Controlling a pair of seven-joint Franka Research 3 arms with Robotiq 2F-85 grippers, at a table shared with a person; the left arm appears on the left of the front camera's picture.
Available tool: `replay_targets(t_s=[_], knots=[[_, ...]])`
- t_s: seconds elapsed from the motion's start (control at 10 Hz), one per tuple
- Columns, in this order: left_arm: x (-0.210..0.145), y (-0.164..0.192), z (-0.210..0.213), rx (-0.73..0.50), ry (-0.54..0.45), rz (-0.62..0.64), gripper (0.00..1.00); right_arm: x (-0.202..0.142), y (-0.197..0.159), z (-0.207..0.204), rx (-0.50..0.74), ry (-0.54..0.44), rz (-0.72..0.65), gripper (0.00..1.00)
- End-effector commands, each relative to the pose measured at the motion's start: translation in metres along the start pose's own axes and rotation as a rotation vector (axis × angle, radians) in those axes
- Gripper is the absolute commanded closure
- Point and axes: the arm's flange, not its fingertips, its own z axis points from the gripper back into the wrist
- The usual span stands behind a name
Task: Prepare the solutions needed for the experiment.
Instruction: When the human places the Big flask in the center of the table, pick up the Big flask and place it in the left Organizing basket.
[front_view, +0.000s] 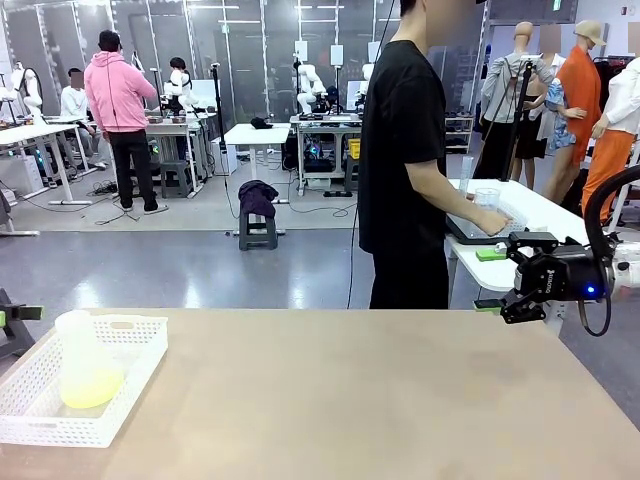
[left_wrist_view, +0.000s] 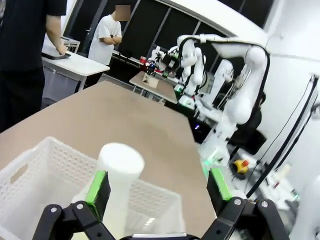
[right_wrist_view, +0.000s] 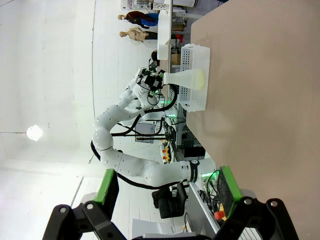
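I see the left end effector (left_wrist_view: 159, 192) with its two green-padded fingers (left_wrist_view: 98, 187) spread fully apart, and nothing is between them. It hangs just above the white perforated plastic basket (front_view: 140, 345), which stands on the left far corner of the beige worktop (front_view: 380, 400). In the left wrist view the round top of the frosted translucent plastic flask (left_wrist_view: 120, 175) stands close to the left finger pad, but I cannot tell if the pad touches it.

The flask (front_view: 82, 360) stands upright inside the basket, at its near left part. The pale yellow solution (front_view: 90, 388) lies at the bottom of the flask, only a small amount.

The right end effector (front_view: 497, 280) is at the right edge of the worktop, raised above it, and it points toward the middle. In the right wrist view its fingers (right_wrist_view: 111, 186) are also wide apart and hold nothing; it is well apart from the basket and the flask.

Behind the worktop a person in a black shirt (front_view: 405, 150) stands turned toward a white side table (front_view: 540, 215), with a hand (front_view: 492, 222) near a clear cup (front_view: 487, 198).
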Motion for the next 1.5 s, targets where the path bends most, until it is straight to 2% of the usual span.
replay_targets(t_s=[0.0,0.2,0.4,0.5,0.6,0.7,0.9,1.1,1.2,1.4], knots=[[0.024,-0.022,-0.014,0.020,-0.054,0.119,0.00,0.000,0.002,0.000,0.002,0.002,0.010,0.00],[0.042,-0.041,-0.022,0.008,-0.129,0.339,0.00,0.000,0.002,0.000,0.002,0.002,0.010,0.00],[0.041,-0.042,-0.024,0.011,-0.117,0.567,0.00,0.000,0.002,0.000,0.002,0.002,0.010,0.00],[0.045,-0.051,-0.026,-0.043,-0.117,0.623,0.00,0.000,0.002,0.000,0.002,0.002,0.010,0.00],[0.046,-0.057,-0.030,-0.004,-0.080,0.655,0.00,0.000,0.002,0.000,0.002,0.002,0.010,0.00],[0.046,-0.063,-0.038,-0.041,-0.041,0.702,0.00,0.000,0.002,0.000,0.002,0.002,0.010,0.00],[0.045,-0.064,-0.046,-0.113,-0.003,0.719,0.00,0.000,0.002,0.000,0.002,0.002,0.010,0.00],[0.042,-0.061,-0.049,-0.118,0.029,0.723,0.00,0.000,0.002,0.000,0.002,0.002,0.010,0.00],[0.045,-0.059,-0.048,-0.099,-0.018,0.709,0.00,0.000,0.002,0.000,0.002,0.002,0.010,0.00],[0.045,-0.059,-0.048,-0.099,-0.018,0.709,0.00,0.000,0.002,0.000,0.002,0.002,0.010,0.00]])
